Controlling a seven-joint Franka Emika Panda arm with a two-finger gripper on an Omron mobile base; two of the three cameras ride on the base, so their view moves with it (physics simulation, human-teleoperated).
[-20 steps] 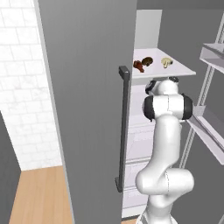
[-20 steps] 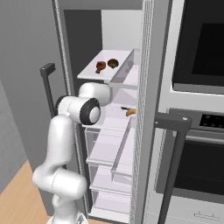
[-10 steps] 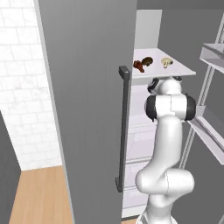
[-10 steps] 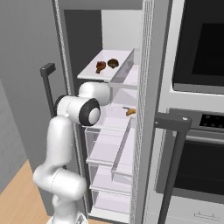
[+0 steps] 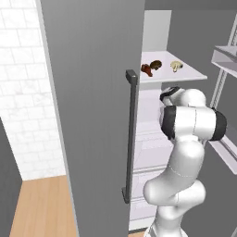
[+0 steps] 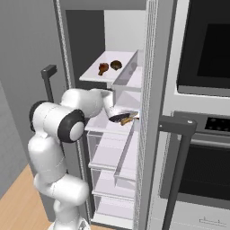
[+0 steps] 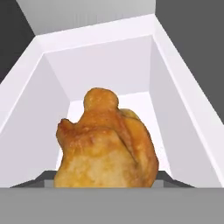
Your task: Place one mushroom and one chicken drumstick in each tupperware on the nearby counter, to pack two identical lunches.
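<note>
While the two-finger gripper (image 6: 127,118) reaches into the fridge's white middle bin (image 7: 183,131), we see its jaws partly closed around the golden-brown roasted chicken drumstick (image 7: 107,146), which sits right against the hand camera; we judge it gripped, though the fingertips themselves are hidden behind the meat. In the right base view the brown end of the drumstick pokes out just beyond the gripper, near the front edge of the white middle shelf (image 6: 101,126). To do this step well, we should lift the drumstick straight up out of the bin's walls before pulling back, keeping the grip firm since the meat is rounded and could slip. We should then clear the grey fridge door (image 5: 92,115) and its dark bar handle (image 5: 131,139). On the white upper shelf (image 5: 194,74), near its front edge, lie a second brown drumstick (image 5: 147,69), a dark brown mushroom (image 5: 157,64) and a pale mushroom (image 5: 176,65), waiting their turn.
</note>
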